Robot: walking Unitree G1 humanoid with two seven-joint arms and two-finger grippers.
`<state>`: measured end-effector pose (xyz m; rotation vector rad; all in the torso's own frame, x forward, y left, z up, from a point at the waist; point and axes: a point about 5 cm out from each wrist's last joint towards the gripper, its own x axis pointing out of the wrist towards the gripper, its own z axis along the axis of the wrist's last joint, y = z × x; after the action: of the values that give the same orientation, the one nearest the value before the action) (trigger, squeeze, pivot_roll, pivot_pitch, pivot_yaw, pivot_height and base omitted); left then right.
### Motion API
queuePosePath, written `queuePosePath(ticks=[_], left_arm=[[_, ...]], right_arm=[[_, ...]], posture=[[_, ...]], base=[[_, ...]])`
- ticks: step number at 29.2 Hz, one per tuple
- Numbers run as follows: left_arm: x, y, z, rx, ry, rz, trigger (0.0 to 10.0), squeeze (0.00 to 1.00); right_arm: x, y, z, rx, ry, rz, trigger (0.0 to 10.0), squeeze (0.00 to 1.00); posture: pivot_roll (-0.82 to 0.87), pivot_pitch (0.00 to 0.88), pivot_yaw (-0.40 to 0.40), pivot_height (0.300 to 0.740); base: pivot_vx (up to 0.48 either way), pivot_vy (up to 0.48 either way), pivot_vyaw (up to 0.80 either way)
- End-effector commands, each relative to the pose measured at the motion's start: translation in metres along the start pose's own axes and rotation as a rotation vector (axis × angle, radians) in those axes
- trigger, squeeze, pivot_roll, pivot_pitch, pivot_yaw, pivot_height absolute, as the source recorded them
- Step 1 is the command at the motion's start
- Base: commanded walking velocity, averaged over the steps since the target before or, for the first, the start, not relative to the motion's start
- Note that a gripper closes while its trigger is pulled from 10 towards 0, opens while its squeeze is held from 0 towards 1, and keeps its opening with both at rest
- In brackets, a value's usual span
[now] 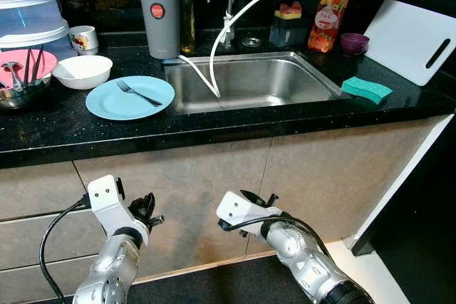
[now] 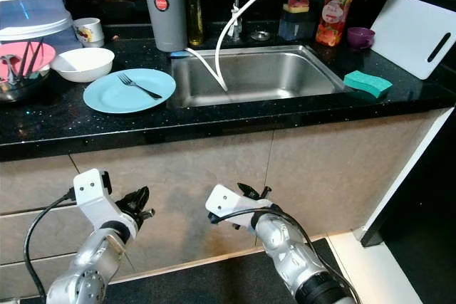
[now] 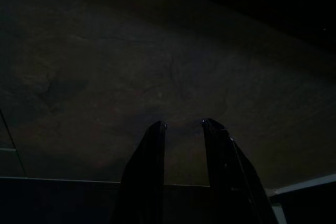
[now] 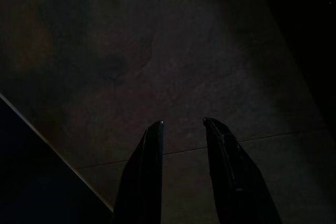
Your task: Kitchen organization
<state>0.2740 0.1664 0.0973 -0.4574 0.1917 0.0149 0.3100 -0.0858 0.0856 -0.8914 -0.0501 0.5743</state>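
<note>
A light blue plate (image 1: 130, 97) with a fork (image 1: 139, 93) on it lies on the black counter (image 1: 214, 127), left of the steel sink (image 1: 278, 80). Behind the plate sits a white bowl (image 1: 83, 71). A green sponge (image 1: 366, 90) rests right of the sink. Both arms hang low before the cabinet doors, under the counter edge. My left gripper (image 1: 146, 211) is open and holds nothing, its fingers (image 3: 152, 150) facing a dark door. My right gripper (image 1: 256, 198) is open too, its fingers (image 4: 220, 145) apart over a dim panel.
A grey canister (image 1: 158, 16), an oil bottle (image 1: 187, 12) and a faucet with a white hose (image 1: 228, 30) stand behind the sink. A soap bottle (image 1: 328, 12), purple cup (image 1: 354, 43) and white cutting board (image 1: 413, 40) are at the right. A metal bowl (image 1: 18, 94) with a pink plate is at the far left.
</note>
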Motion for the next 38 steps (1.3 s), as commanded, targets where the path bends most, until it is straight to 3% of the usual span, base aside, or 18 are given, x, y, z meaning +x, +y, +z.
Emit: queuePosePath(ticks=[1,13,38], left_arm=[[0.002,-0.001,-0.003,0.008,0.013,-0.008,10.0,0.00],[0.003,-0.001,0.001,0.009,-0.001,0.004,10.0,0.00],[0.008,0.011,0.009,0.077,0.015,-0.006,10.0,0.00]], right_arm=[[-0.001,-0.002,-0.002,0.007,0.007,-0.007,10.0,0.00],[0.001,-0.004,-0.001,0.006,0.006,-0.005,10.0,0.00],[0.011,0.002,0.010,0.004,0.009,-0.002,10.0,0.00]], posture=[[-0.18,0.000,0.021,0.740],[-0.17,0.027,-0.015,0.740],[-0.19,0.040,0.045,0.740]], base=[[0.000,0.000,0.00],[0.000,0.000,0.00],[0.000,0.000,0.00]])
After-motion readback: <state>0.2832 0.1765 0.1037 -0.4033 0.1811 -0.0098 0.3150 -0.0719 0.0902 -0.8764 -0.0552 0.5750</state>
